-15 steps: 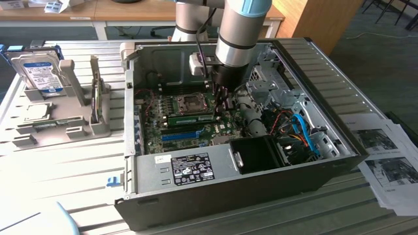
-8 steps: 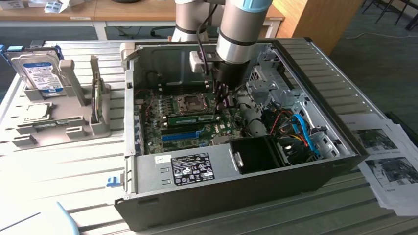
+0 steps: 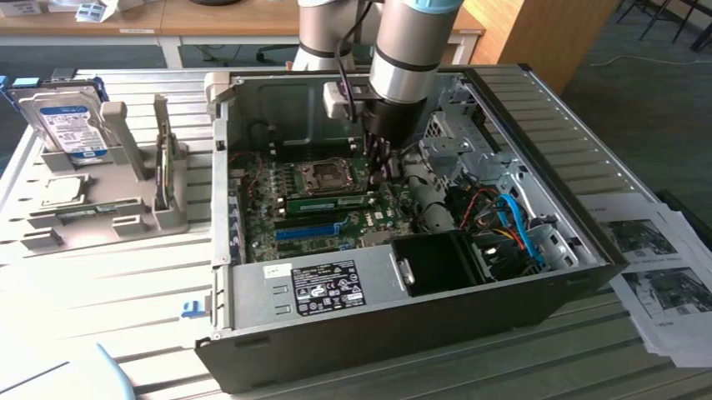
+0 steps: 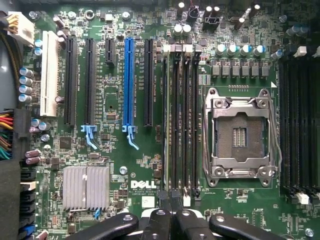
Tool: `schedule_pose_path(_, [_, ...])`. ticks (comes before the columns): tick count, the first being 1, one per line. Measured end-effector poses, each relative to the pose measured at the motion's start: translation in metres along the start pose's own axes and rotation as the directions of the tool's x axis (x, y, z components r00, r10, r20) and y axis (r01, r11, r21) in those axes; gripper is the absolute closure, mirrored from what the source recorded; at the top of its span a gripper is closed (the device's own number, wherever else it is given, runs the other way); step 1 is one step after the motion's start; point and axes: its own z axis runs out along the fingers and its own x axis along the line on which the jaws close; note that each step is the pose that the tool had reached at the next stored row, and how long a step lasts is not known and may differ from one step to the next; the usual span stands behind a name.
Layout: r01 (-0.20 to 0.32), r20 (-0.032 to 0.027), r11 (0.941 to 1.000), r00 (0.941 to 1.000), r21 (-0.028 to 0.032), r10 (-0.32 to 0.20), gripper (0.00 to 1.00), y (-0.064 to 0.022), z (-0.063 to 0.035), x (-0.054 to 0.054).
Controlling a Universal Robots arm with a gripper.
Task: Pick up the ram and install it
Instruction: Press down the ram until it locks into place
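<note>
The bench [image 3: 122, 275] is a pale top of long slats, ridged like decking. An open computer case [image 3: 368, 333] lies on its side across the middle of it. Behind the bench's far edge stand wooden desks [image 3: 133, 25] on a grey-blue carpet [image 3: 623, 75], and a tall wooden panel [image 3: 523, 33] rises past the far corner on the exterior view's right.

The arm [image 3: 401, 58] comes down from above into the case. Its gripper [image 3: 388, 171] is shut, the two dark fingers [image 4: 161, 220] pressed together with nothing visible between them. It is low over the green motherboard [image 4: 115, 165], at the end of the row of black memory slots [image 4: 180, 120] beside the bare metal processor socket [image 4: 240, 132].

The ram [image 3: 328, 202] stands on edge in a slot on the board, just beside the socket on its near side. One end of it lies close under the fingers; I cannot tell whether they touch it.

Along the bench's edge at the exterior view's left, a grey fixture [image 3: 95, 217] holds a hard drive [image 3: 67, 125] upright, its blue-white label facing out. At the opposite edge, printed sheets [image 3: 656, 258] lie fanned beside the case and overhang the bench. A small blue clip [image 3: 192, 310] sits on the slats just beside the case's near corner at the exterior view's left.

Inside the case, the long blue slot [image 4: 129, 80] runs parallel to the memory slots.
</note>
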Motion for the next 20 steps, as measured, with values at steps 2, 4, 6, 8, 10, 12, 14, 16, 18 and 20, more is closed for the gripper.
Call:
schedule_pose_path(2, [0.000,0.0000,1.0000,1.0000,0.0000,0.000,0.91,0.0000,-0.0016,0.0000])
schedule_pose_path(4, [0.000,0.0000,1.0000,1.0000,0.0000,0.000,0.91,0.0001,-0.0030,0.0000])
schedule_pose_path(6, [0.000,0.0001,1.0000,1.0000,0.0000,0.000,0.91,0.0001,-0.0039,0.0000])
schedule_pose_path(8, [0.000,0.0003,1.0000,1.0000,0.0001,0.000,0.91,0.0001,-0.0039,-0.0001])
schedule_pose_path(10, [0.000,0.0001,1.0000,1.0000,0.0000,0.000,0.91,0.0001,-0.0040,0.0000])
schedule_pose_path(12, [0.000,0.0000,1.0000,1.0000,0.0000,0.000,0.91,0.0001,-0.0040,0.0000])
schedule_pose_path(14, [0.000,0.0000,1.0000,1.0000,0.0000,0.000,0.91,0.0001,-0.0040,0.0000])
schedule_pose_path(16, [0.000,0.0001,1.0000,1.0000,0.0000,0.000,0.91,0.0001,-0.0040,0.0000])
schedule_pose_path(18, [0.000,0.0000,1.0000,1.0000,-0.0001,0.000,0.91,0.0014,-0.0040,0.0000])
schedule_pose_path(20, [0.000,-0.0001,1.0000,1.0000,-0.0001,0.000,0.91,0.0046,-0.0038,0.0001])
